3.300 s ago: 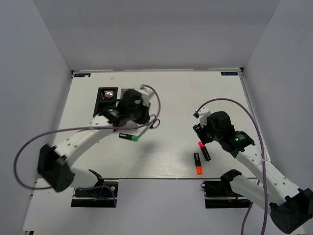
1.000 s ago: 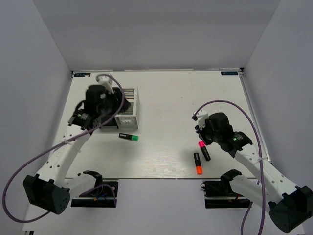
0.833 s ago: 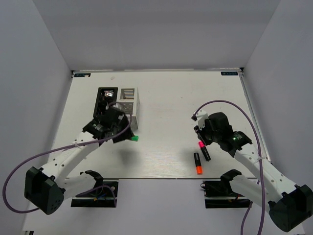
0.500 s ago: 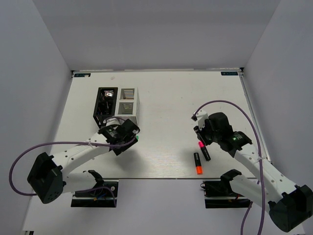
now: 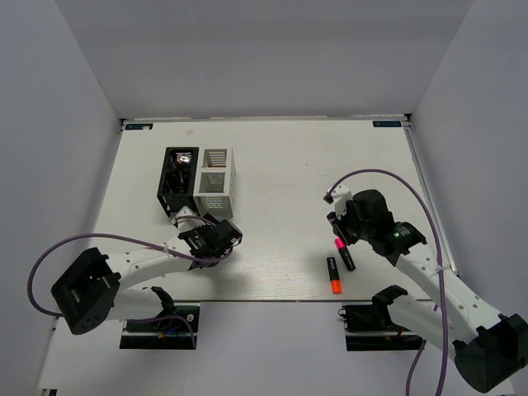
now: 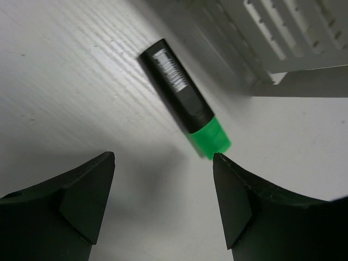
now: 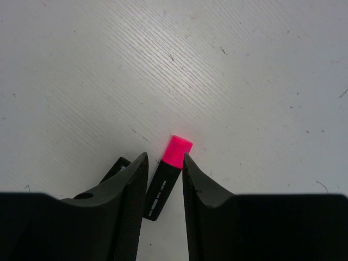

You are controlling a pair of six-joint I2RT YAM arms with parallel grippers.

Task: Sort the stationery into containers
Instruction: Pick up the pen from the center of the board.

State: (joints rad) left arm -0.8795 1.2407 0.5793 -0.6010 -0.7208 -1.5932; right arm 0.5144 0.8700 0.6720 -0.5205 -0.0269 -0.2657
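Note:
A black marker with a green cap (image 6: 185, 106) lies on the table next to the white organiser (image 6: 293, 38). My left gripper (image 6: 163, 163) hangs open just short of the cap, nothing between its fingers. From above, the left gripper (image 5: 221, 235) hides this marker. A pink-capped marker (image 7: 168, 171) lies flat on the table, well below the narrowly parted fingers of my right gripper (image 7: 165, 157). An orange-capped marker (image 5: 332, 276) lies beside the pink-capped marker (image 5: 342, 252). The black organiser (image 5: 168, 177) and the white organiser (image 5: 227, 177) stand side by side at the back left.
The black organiser holds dark items and something shiny (image 5: 183, 159). A black marker end (image 7: 116, 167) shows just left of my right gripper's left finger. The walls close in on three sides of the table (image 5: 289, 165).
My left arm swung from over the organisers down toward the near side, onto the green-capped marker, and its jaws widened. My right gripper stayed over the pink-capped marker, its jaws narrowing.

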